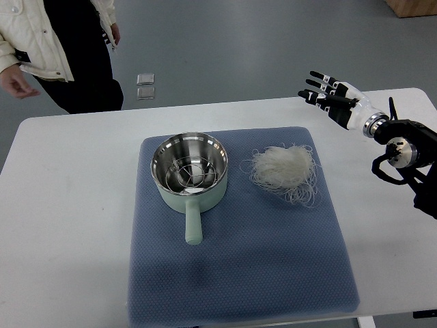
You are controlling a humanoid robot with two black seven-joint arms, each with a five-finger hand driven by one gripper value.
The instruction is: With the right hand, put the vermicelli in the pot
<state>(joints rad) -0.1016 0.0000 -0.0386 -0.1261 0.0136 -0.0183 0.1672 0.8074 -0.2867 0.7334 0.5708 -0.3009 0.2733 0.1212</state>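
On the white table [68, 205], a blue-grey quilted mat [239, 260] is covering the middle, and both of the task's things are sitting on its far half. Toward the left of the mat, a pale green pot [189, 169] with a shiny steel inside is standing upright, its straight handle pointing toward the near edge, and a small wire rack is lying in its bottom. Just to the right of the pot, apart from it, the vermicelli [285, 171] is lying in a loose white tangle on the mat, a few strands straying toward the mat's right edge; nothing is touching it.

Up at the far right corner of the table, the right hand [332, 94] is hovering well apart from the vermicelli, its arm coming in from the picture's right edge. Its black and white fingers [318, 85] are spread and extended, pointing toward the left, and are holding nothing. No left hand is showing in the view.

Beyond the table's far left corner, a person in a cream jacket [51, 34] and dark clothing is standing on the grey floor, one hand [19, 85] hanging near the picture's left edge. Two small square plates [145, 86] are lying on the floor just past the table's far edge
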